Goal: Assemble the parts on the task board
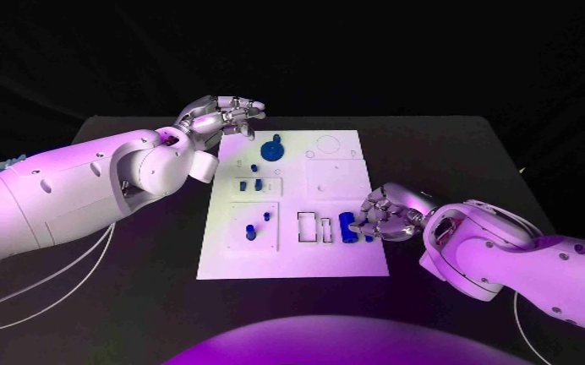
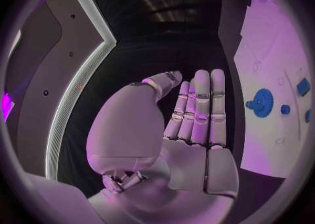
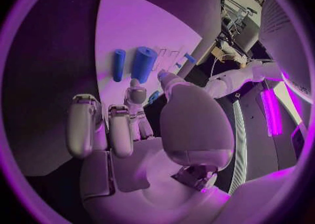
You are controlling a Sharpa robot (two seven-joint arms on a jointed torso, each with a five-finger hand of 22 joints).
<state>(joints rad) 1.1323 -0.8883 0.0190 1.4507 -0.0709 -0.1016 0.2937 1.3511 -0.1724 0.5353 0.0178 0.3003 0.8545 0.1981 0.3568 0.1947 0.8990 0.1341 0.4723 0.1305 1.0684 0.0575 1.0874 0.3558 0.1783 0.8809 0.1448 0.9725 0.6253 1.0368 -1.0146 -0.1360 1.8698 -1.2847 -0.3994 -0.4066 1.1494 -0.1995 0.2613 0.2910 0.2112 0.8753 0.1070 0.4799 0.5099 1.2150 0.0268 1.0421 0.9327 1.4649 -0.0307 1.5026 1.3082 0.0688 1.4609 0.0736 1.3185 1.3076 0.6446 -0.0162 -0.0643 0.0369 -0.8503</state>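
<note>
Parts for the assembly sit on the white task board (image 1: 292, 255), which lies in the middle of my black table (image 1: 463, 154). Near the board's far end I see a blue gear (image 1: 273, 149) lying flat, with a small blue peg (image 1: 255, 167) just on my side of it. Two short blue pins (image 1: 251, 185) stand on a narrow oblong block on the left half, and two more blue pins stand on the lower left plate. Close to the board's near right side lies a thick blue cylinder (image 1: 347, 226), with a thinner blue piece (image 3: 118, 64) beside it in the right wrist view.

My left hand (image 1: 226, 117) hovers off the board's far left corner, over the table. In its wrist view the fingers (image 2: 200, 108) are stretched out straight and close together, and the palm holds nothing, so that hand is released.

My right hand (image 1: 388, 213) is at the board's right edge, just beside the thick cylinder. Its fingers (image 3: 108, 129) are curled loosely but apart, with nothing between them; I read it as released too, near the cylinder but not touching it as far as I can see.
</note>
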